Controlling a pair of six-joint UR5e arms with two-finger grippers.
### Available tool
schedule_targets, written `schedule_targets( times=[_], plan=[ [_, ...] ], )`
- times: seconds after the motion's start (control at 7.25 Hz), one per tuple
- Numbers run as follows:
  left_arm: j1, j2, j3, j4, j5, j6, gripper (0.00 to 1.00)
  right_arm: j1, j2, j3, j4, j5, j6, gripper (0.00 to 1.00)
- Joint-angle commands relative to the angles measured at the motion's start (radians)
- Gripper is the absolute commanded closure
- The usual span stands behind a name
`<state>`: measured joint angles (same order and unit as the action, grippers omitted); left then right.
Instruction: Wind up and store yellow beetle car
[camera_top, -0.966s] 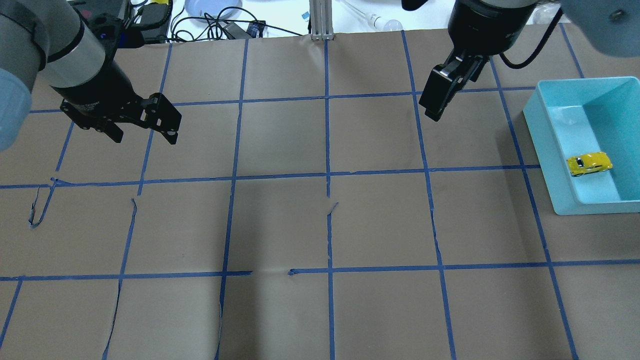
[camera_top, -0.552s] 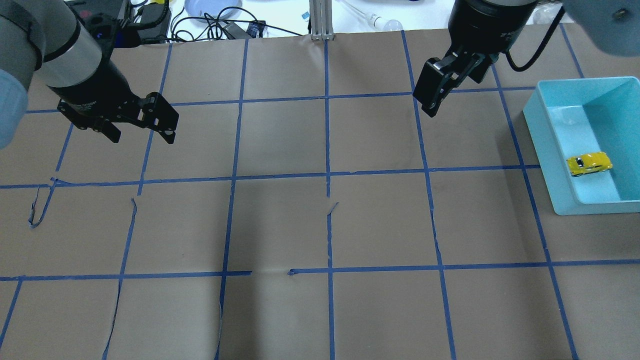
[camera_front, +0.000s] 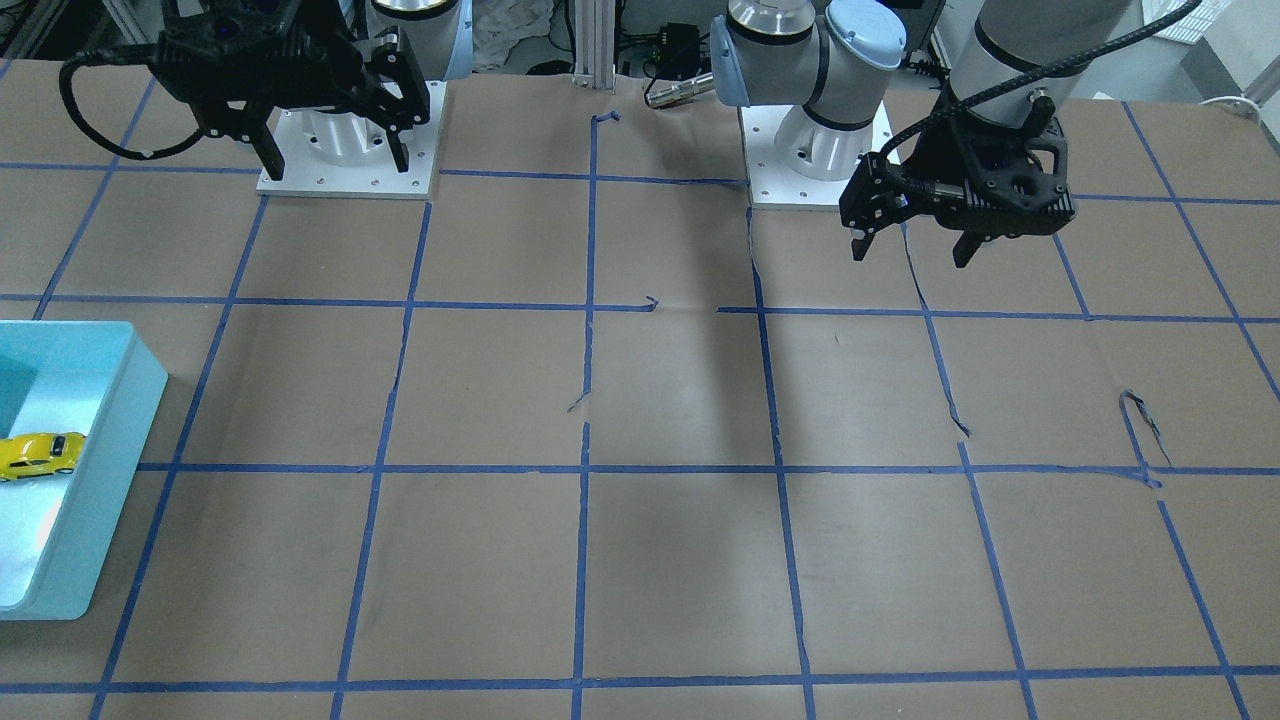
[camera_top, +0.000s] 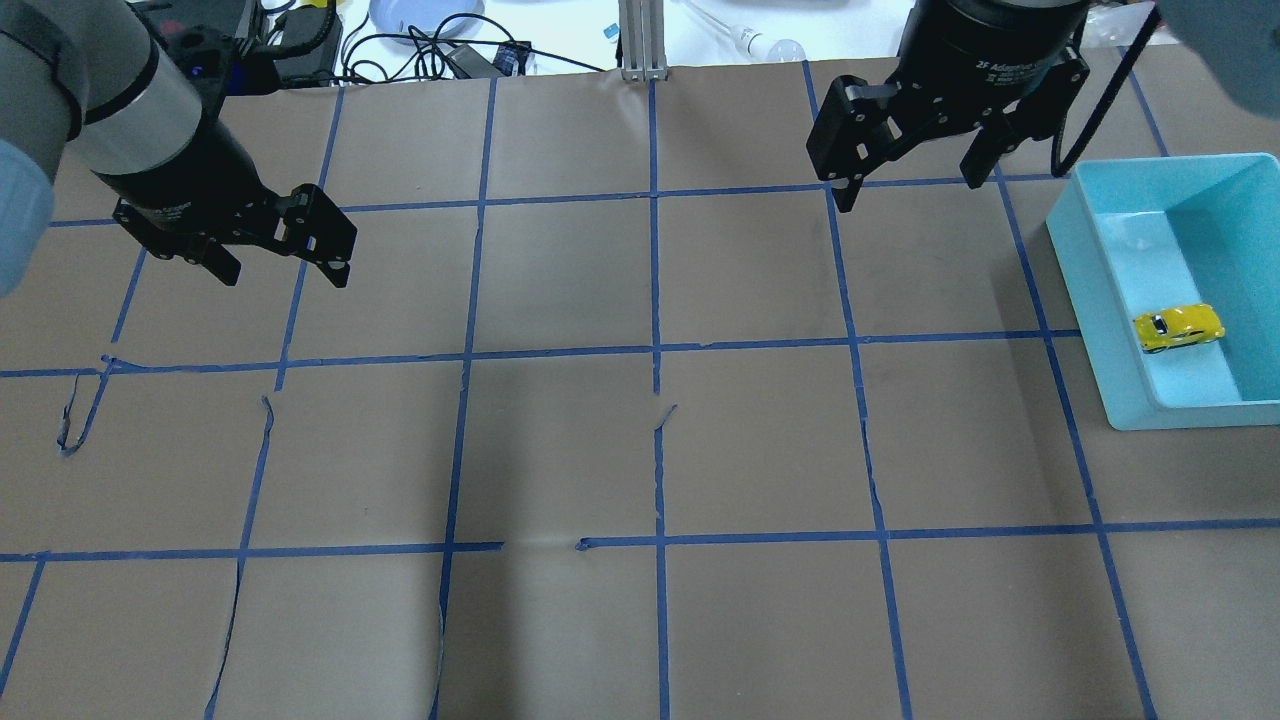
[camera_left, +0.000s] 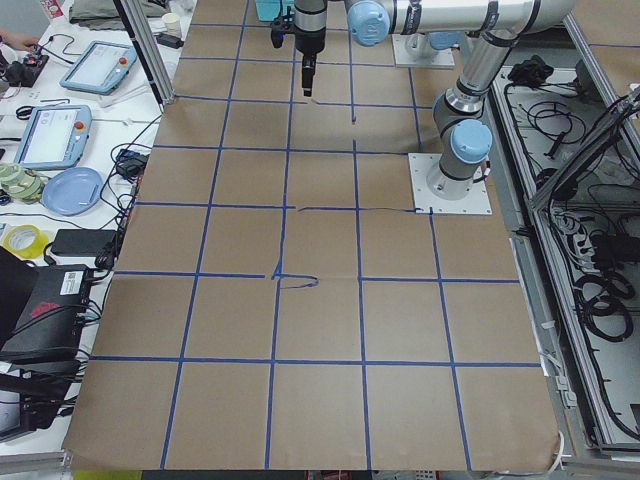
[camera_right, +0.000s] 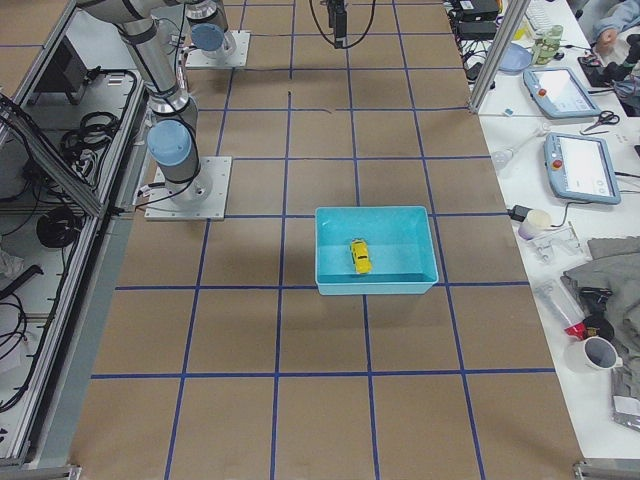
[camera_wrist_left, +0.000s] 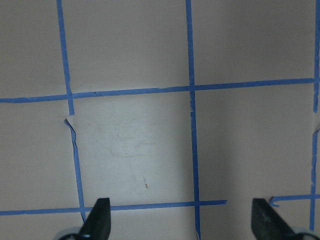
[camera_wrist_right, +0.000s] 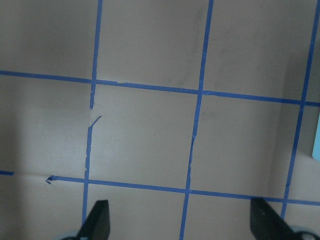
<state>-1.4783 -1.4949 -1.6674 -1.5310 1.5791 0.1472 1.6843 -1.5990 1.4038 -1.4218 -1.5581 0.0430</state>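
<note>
The yellow beetle car (camera_top: 1178, 328) lies on the floor of the teal bin (camera_top: 1098, 330) at the table's right side. It also shows in the front view (camera_front: 38, 455) and in the exterior right view (camera_right: 360, 256). My right gripper (camera_top: 910, 190) is open and empty, hanging above the table to the left of the bin's back corner, apart from the car. My left gripper (camera_top: 283, 270) is open and empty over the back left of the table. Both wrist views show spread fingertips (camera_wrist_left: 100, 212) (camera_wrist_right: 97, 215) over taped paper, the right one also the bin's edge.
Brown paper with a blue tape grid (camera_top: 656, 350) covers the table; some tape strips are peeling (camera_top: 75, 425). Cables, a plate and devices lie beyond the back edge (camera_top: 425, 25). A metal post (camera_top: 640, 40) stands at the back middle.
My right gripper has turned about its wrist, so both spread fingers now show, and it has drawn back a little. My left gripper has barely moved. The car has stayed in the bin.
</note>
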Motion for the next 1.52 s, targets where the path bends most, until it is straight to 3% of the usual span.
schedule_targets(
  times=[0.0,0.55,0.83,1.38],
  plan=[
    [0.001,-0.001,0.000,0.000,0.002,0.000,0.00,0.000,-0.007,0.004,-0.009,-0.003,0.069,0.00],
    [0.003,-0.001,0.001,0.002,-0.002,0.000,0.00,-0.006,0.078,0.001,-0.017,-0.011,0.066,0.00],
    [0.001,0.004,0.000,0.000,0.002,0.000,0.00,-0.009,0.114,-0.011,-0.142,-0.014,0.067,0.00],
    [0.003,0.004,0.000,-0.001,0.004,0.000,0.00,-0.014,0.172,-0.063,-0.121,-0.054,0.060,0.00]
  ],
)
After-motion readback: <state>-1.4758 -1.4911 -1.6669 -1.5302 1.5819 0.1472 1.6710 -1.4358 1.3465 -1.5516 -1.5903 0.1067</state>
